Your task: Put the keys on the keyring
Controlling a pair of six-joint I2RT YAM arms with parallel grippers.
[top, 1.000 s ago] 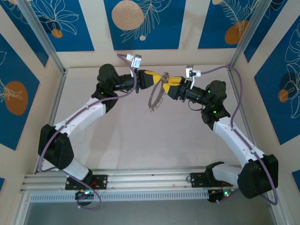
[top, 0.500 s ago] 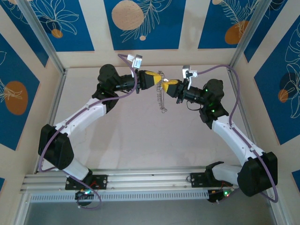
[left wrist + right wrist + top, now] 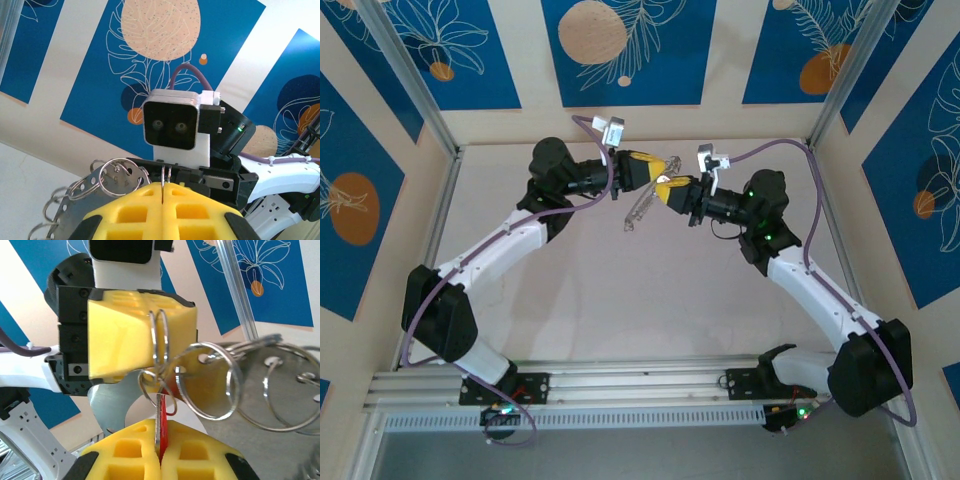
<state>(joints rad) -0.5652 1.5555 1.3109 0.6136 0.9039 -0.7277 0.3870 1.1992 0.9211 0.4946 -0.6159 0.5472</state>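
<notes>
The left jaws are pressed fully together on a small wire ring (image 3: pixel 164 176), one of several hanging from holes in the keyring (image 3: pixel 638 207). That pinch keeps the keyring in the air above the tabletop (image 3: pixel 620 300), near the middle of its far edge. The keyring is a thin grey band that hangs down and slightly to the left from the meeting point of the two arms.

The right jaws are closed tight on the key (image 3: pixel 161 426), a flat red piece standing upright in the slit between the yellow pads (image 3: pixel 197 452). The right jaws sit just beside and a little below the left ones, tip to tip. The top of the key reaches a wire loop (image 3: pixel 150 386) just under the left pads (image 3: pixel 125 337). Whether the key is threaded onto that loop cannot be told.
</notes>
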